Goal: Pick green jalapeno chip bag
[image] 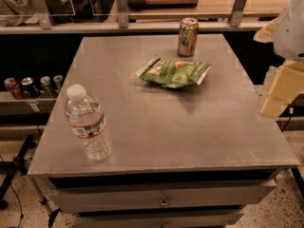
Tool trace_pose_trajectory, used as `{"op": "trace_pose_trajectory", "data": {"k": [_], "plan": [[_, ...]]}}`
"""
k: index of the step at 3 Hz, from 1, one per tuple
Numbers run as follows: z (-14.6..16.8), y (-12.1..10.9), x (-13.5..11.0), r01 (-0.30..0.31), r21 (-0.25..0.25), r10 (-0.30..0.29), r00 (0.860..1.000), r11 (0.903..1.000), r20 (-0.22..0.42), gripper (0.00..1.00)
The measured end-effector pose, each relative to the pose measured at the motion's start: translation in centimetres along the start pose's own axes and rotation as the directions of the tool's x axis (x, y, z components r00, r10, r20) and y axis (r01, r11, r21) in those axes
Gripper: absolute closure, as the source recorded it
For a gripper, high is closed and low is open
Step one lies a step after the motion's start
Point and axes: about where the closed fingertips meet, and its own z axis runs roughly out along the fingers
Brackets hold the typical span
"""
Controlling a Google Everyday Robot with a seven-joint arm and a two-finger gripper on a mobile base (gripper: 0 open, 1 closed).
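Crinkly, flat green jalapeno chip bag (pixel 175 72) lies on the smooth grey worktop (pixel 190 127) toward 12 o'clock, near a cylindrical metal can (pixel 188 37). Blocky pale end effector (pixel 279 90) hangs at 3 o'clock; its opening cannot be told.

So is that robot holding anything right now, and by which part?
Nothing. The gripper hangs at the right edge of the table, apart from the green jalapeno chip bag lying flat on it.

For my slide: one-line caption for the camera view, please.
Crinkly green foil chip bag on grey table, between gold-green can and clear plastic water bottle; gripper at frame's right edge.
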Motion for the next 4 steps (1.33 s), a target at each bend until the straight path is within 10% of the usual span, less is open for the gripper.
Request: {"op": "trace_pose_trajectory", "data": {"k": [4], "plan": [[5.5,-4.9,-6.1,-0.074,-0.01,0.074,0.991,0.9972,0.114,0.0]]}}
